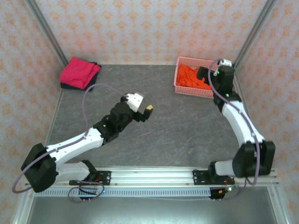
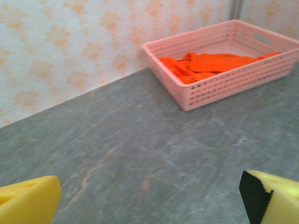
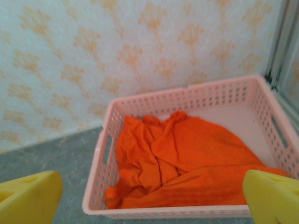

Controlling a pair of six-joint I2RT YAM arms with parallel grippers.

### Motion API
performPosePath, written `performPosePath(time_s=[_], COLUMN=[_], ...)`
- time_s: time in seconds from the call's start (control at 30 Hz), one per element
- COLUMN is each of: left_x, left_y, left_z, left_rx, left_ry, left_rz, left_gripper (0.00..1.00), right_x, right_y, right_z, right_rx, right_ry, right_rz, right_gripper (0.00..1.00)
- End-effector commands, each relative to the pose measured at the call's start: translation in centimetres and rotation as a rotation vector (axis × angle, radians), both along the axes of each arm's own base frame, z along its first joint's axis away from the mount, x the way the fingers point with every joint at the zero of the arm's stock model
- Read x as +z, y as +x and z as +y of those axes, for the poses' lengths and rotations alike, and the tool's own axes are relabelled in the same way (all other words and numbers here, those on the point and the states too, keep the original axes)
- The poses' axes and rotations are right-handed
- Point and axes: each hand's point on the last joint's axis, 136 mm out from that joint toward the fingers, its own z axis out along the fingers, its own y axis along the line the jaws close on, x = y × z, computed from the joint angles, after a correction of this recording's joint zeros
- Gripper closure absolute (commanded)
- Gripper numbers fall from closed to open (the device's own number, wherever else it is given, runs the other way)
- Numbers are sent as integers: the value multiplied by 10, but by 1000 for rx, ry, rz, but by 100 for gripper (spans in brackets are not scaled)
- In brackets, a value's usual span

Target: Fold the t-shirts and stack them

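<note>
Now the right gripper (image 3: pixel 149 198), jaws wide apart over the basket (image 3: pixel 187 93), should probably pinch the raised central fold of the orange t-shirt (image 3: pixel 177 158).

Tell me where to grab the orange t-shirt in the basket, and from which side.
Probably best: pinch the raised crease near the middle of the orange t-shirt, coming straight down from above. It lies crumpled inside the pink lattice basket, whose walls block any sideways approach, and the bunched folds offer cloth to close on. The open right gripper hovers near it.
</note>
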Motion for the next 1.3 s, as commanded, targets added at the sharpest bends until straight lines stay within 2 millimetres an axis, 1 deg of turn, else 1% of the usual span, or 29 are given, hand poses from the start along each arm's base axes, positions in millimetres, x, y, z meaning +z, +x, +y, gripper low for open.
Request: performPosePath(time_s=[0.0, 0.03, 0.13, 0.2, 0.23, 0.33, 0.37, 0.4, 0.5, 0.57, 0.7, 0.8, 0.97, 1.0, 1.03, 1.1, 1.13, 1.17, 1.2, 1.27], left_x=[7, 6, 4, 1, 0, -4, -4, -5, -5, -4, -3, -2, 2, 1, 1, 0, 0, -1, -2, -1], left_y=[0, 1, 0, -1, -2, -5, -6, -6, -8, -9, -10, -12, -13, -14, -14, -15, -15, -15, -15, -14], left_z=[-30, -39, -59, -67, -70, -73, -72, -72, -70, -68, -65, -63, -61, -60, -60, -59, -59, -58, -58, -57], left_rx=[-75, -95, -140, -160, -169, -176, -177, -176, -175, -173, -167, -164, -162, -161, -160, -159, -159, -156, -153, -147], left_ry=[-2, 0, 5, 4, 7, 14, 16, 19, 26, 29, 34, 28, 21, 21, 20, 20, 19, 18, 20, 21], left_rz=[4, 11, 28, 42, 49, 60, 63, 66, 69, 70, 68, 70, 69, 71, 71, 75, 74, 74, 75, 73], left_gripper=[0, 0, 0, 0, 0, 0, 0, 0, 0, 0, 0, 0, 0, 0, 0, 0, 0, 0, 0, 0], right_x=[-61, -75, -100, -116, -124, -149, -152, -160, -181, -191, -207, -215, -223, -226, -228, -230, -227, -223, -217, -199], right_y=[17, 30, 60, 76, 83, 101, 106, 111, 122, 130, 141, 144, 148, 147, 146, 143, 143, 142, 142, 144], right_z=[5, 5, 6, 5, 5, 4, 5, 5, 6, 6, 7, 8, 14, 17, 17, 20, 21, 20, 21, 21], right_rx=[-3, -14, -33, -45, -52, -65, -65, -64, -65, -70, -72, -65, -24, -7, -2, 14, 20, 20, 18, 19], right_ry=[0, -5, -13, -17, -21, -31, -28, -28, -32, -35, -42, -43, -26, -24, -23, -21, -16, -15, -14, -12], right_rz=[262, 304, 355, 388, 410, 470, 472, 488, 540, 559, 599, 626, 656, 672, 685, 704, 703, 699, 689, 657], right_gripper=[1, 1, 1, 0, 0, 7, 8, 10, 12, 15, 26, 34, 39, 42, 47, 68, 77, 91, 100, 100])
